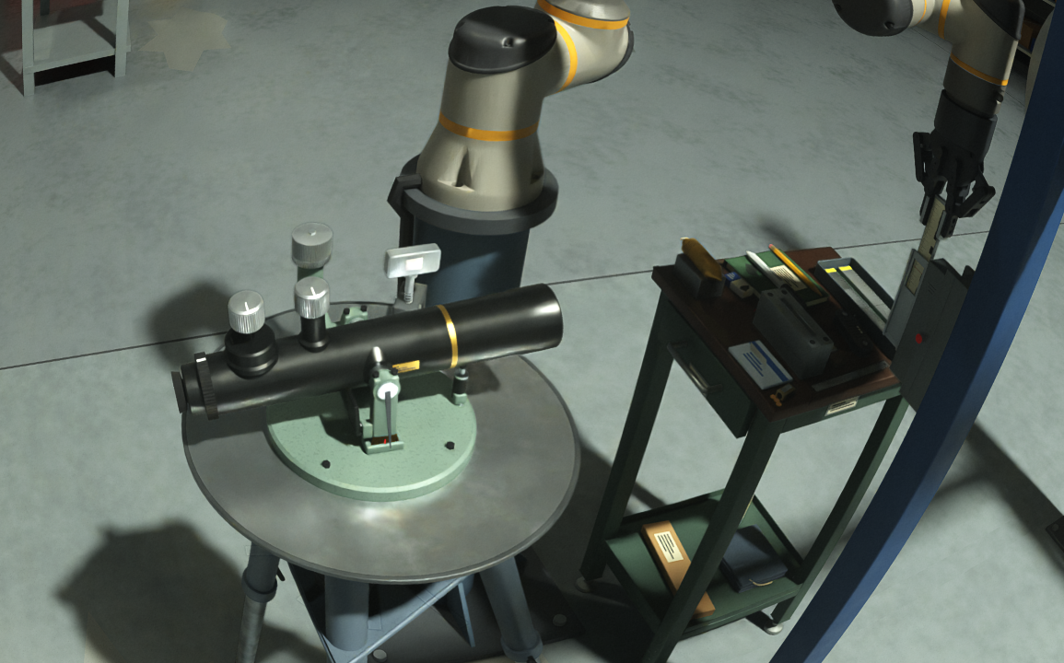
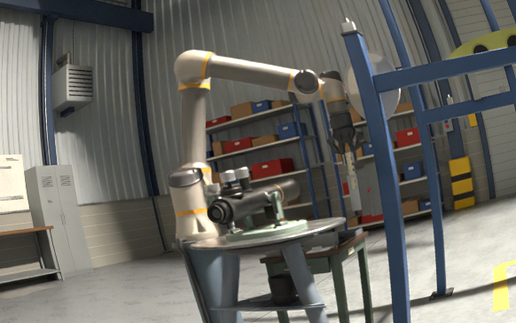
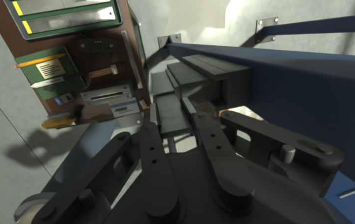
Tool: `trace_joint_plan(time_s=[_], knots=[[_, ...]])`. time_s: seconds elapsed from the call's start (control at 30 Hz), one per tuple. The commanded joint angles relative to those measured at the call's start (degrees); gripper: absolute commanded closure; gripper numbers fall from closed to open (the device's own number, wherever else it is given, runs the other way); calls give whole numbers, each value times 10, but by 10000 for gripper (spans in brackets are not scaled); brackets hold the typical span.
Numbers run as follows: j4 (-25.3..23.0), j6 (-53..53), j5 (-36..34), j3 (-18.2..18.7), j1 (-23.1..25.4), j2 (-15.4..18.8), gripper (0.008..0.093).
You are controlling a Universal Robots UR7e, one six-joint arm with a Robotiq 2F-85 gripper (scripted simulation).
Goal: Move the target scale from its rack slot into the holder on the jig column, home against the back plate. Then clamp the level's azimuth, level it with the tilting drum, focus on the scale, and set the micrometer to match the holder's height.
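Note:
The target scale [image 1: 920, 268] stands upright in the dark holder [image 1: 935, 330] on the blue jig column, its lower part hidden inside the holder. I grip the scale's top end in my gripper [image 1: 950, 216], which hangs straight down above the holder. From the wrist camera the scale's grey top [image 3: 171, 115] sits between my fingers, with the holder's stepped body [image 3: 209, 80] just beyond. The black level [image 1: 371, 346] lies on its green base on the round stand, with three knurled knobs near its eyepiece end.
The blue jig frame [image 1: 973, 346] curves down close on the right of the holder. The green side table [image 1: 775, 330] stands beside it, carrying the scale rack [image 1: 849, 284], a dark block, cards and pencils. The round stand [image 1: 379, 470] sits to the left.

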Motion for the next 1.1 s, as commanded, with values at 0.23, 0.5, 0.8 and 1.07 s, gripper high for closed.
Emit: trace_joint_plan(time_s=[0.23, 0.5, 0.8, 1.07], knots=[[-1, 0, 0, -1, 0, -1, 569], [-1, 0, 0, -1, 0, -1, 484], [0, 0, 0, -1, 0, -1, 484], [16, 0, 0, -11, 0, -7, 484]])
